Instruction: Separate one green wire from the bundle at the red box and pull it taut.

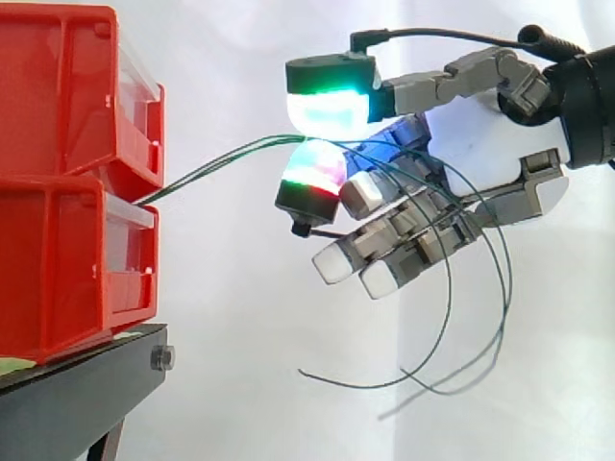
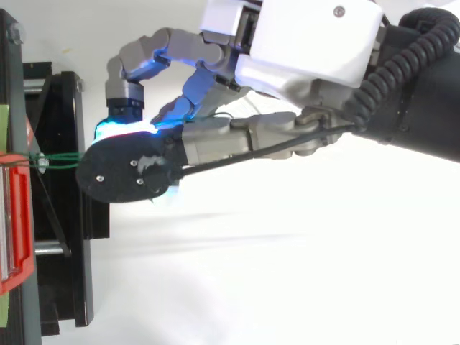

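1. My hand point(image 1: 461, 144) is closed in a pinch. Two glowing pads point(image 1: 332, 106) meet on the green wires point(image 1: 207, 169). The other fingers are half curled below and hold nothing I can see.
2. The wires come out at the front edge of the red boxes, at the seam where the upper box point(image 1: 58, 86) sits on the lower box point(image 1: 58, 269). Both are stacked on the black stand point(image 1: 86, 384), close to its front edge.
3. From that seam the wires rise through open air to my pads, nearly straight with a slight bow. The top view shows the same green run point(image 2: 57, 159) from the box front point(image 2: 23, 230) to my fingertip.
4. Behind the pinch, the loose tails point(image 1: 508, 279) cross my palm and hang in loops under the hand.
5. More than one strand shows between box and pads. I can't tell how many are actually in the pinch, so I judge the separation unconfirmed and the pull only partly done.
6. To do it well, pinch a single strand. If two are caught, roll the pads lightly so the extra one drops out.
7. Pull straight away from the box front along the wire's own line, not up or sideways, so nothing scrapes the box edge.
8. Pinch firmly, pull slowly, and stop once the bow is gone. The wire could slip through the pads, the tails could snag the lower fingers, or the boxes could drag toward the stand's edge.
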`<state>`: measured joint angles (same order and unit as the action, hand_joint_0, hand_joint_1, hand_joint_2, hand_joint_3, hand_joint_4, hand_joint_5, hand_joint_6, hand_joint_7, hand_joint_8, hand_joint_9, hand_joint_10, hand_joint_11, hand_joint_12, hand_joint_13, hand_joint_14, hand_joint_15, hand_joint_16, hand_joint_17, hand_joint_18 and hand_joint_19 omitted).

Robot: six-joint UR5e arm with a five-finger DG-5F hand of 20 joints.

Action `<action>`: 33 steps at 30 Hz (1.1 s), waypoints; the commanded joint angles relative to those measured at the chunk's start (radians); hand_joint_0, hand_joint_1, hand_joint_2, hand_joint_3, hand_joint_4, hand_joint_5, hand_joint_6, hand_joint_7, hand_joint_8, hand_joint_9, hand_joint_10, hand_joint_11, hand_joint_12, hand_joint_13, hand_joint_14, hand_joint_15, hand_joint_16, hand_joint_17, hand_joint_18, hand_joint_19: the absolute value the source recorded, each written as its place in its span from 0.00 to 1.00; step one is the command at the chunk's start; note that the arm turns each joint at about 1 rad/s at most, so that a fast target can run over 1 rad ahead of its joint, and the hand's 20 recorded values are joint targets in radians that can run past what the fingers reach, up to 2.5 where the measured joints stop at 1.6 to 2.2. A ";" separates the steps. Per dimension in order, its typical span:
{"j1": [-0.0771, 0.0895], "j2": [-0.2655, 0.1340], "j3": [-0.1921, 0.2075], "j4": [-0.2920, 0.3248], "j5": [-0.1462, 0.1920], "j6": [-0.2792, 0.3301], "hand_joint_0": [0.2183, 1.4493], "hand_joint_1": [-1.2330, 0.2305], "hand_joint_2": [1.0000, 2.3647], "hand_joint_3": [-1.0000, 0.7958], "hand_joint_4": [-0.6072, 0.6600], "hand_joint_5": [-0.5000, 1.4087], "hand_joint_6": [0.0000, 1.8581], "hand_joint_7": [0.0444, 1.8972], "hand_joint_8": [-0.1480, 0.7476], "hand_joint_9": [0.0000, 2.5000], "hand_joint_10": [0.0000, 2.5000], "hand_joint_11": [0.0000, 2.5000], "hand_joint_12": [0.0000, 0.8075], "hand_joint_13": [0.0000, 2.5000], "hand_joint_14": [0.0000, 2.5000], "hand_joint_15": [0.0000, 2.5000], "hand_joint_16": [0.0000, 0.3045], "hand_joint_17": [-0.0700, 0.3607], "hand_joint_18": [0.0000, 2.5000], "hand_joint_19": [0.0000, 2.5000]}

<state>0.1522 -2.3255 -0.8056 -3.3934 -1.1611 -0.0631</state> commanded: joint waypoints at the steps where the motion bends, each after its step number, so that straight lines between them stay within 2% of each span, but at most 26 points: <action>1: 0.000 0.000 0.002 0.000 0.000 -0.006 0.29 0.36 0.02 0.51 0.63 0.18 0.47 0.71 0.53 0.42 0.01 0.29 0.50 0.33 0.01 0.17 0.20 0.48 0.31 0.21; 4: 0.000 -0.002 0.003 0.003 0.001 -0.006 0.30 0.33 0.02 0.52 0.60 0.18 0.48 0.71 0.52 0.41 0.01 0.30 0.49 0.32 0.01 0.18 0.19 0.47 0.30 0.21; 8: 0.000 0.000 0.003 0.003 0.001 -0.006 0.33 0.28 0.02 0.49 0.56 0.17 0.48 0.69 0.50 0.40 0.01 0.29 0.47 0.31 0.01 0.18 0.18 0.45 0.30 0.21; 14: 0.000 -0.002 -0.004 0.005 0.006 -0.006 0.37 0.23 0.01 0.39 0.59 0.17 0.48 0.68 0.49 0.38 0.01 0.29 0.46 0.31 0.01 0.17 0.18 0.45 0.29 0.19; 22: 0.004 -0.002 -0.015 0.012 0.011 -0.007 0.39 0.22 0.01 0.33 0.61 0.17 0.48 0.67 0.49 0.38 0.01 0.29 0.46 0.31 0.01 0.17 0.18 0.45 0.30 0.19; 24: 0.006 -0.002 -0.015 0.014 0.011 -0.007 0.36 0.25 0.00 0.29 0.63 0.17 0.48 0.66 0.49 0.39 0.01 0.29 0.46 0.31 0.01 0.17 0.18 0.45 0.30 0.19; 28: 0.006 -0.002 -0.015 0.014 0.011 -0.006 0.26 0.39 0.00 0.28 0.64 0.18 0.48 0.67 0.52 0.42 0.01 0.29 0.48 0.32 0.01 0.18 0.19 0.46 0.30 0.21; 32: 0.006 -0.002 -0.015 0.014 0.011 -0.006 0.27 0.50 0.00 0.28 0.63 0.18 0.47 0.67 0.52 0.43 0.01 0.29 0.48 0.33 0.01 0.18 0.19 0.46 0.30 0.22; 33: 0.004 0.000 -0.015 0.014 0.011 -0.006 0.28 0.50 0.00 0.28 0.64 0.18 0.47 0.67 0.51 0.43 0.01 0.29 0.48 0.33 0.01 0.18 0.19 0.46 0.30 0.22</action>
<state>0.1577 -2.3269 -0.8207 -3.3794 -1.1505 -0.0690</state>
